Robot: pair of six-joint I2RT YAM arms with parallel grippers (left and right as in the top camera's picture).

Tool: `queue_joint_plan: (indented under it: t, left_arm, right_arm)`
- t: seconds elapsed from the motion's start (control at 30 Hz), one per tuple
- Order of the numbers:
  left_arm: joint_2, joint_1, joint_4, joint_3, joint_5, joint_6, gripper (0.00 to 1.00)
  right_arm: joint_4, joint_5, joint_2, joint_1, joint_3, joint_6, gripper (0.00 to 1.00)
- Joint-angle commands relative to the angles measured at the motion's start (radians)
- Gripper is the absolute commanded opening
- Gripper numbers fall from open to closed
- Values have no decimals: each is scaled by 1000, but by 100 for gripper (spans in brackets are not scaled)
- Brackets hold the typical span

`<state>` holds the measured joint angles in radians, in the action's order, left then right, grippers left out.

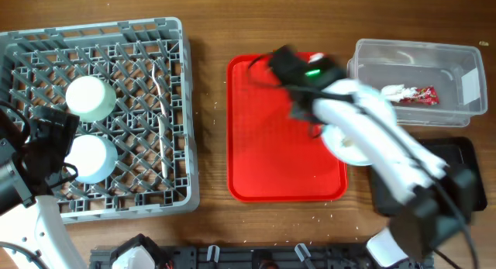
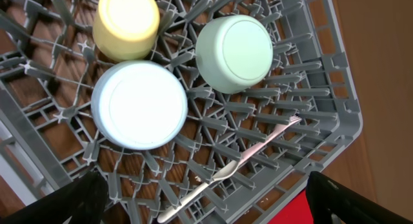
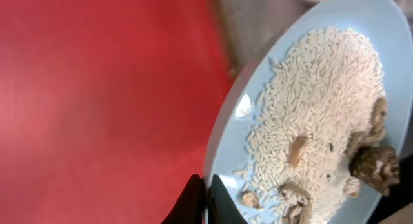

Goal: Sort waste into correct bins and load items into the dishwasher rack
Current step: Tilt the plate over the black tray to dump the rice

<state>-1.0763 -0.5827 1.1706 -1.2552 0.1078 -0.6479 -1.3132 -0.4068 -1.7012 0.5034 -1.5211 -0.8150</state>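
On the desk (image 1: 209,160), the rack (image 1: 180,83) takes the left side and the serving tray (image 1: 263,160) lies in the middle. At the right, the tub (image 1: 372,63) sits behind the flat tray (image 1: 465,154). Inside the rack the rear bowl (image 1: 91,97) and the front bowl (image 1: 91,156) stand upside down, one behind the other. The cup (image 2: 126,24) stands just beside the front bowl, on the side away from the serving tray. The cutlery (image 1: 160,122) lies between the bowls and the rack's right wall. The tissue (image 1: 395,91) and the wrapper (image 1: 423,95) lie side by side in the tub, tissue to the left. The plate (image 1: 345,145) is at the serving tray's right edge, with the rice scraps (image 3: 310,101) on it.
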Motion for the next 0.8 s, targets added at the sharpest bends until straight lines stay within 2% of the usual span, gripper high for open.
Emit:
queue_joint_plan:
  t: [0.0, 0.13, 0.23, 0.57, 0.77]
  left_arm:
    - [0, -5, -2, -2, 15, 12, 100]
    - [0, -5, -2, -2, 15, 12, 100]
    - [0, -5, -2, -2, 15, 12, 100]
    - [0, -5, -2, -2, 15, 12, 100]
    - [0, -5, -2, -2, 15, 12, 100]
  right_arm:
    - [-8, 16, 137, -175, -20, 75, 4]
    - [-5, 94, 198, -421, -20, 202, 4]
    - [-5, 139, 198, -536, -18, 239, 4]
    - [82, 319, 198, -751, 85, 262, 4]
    - [108, 417, 198, -813, 140, 244, 4]
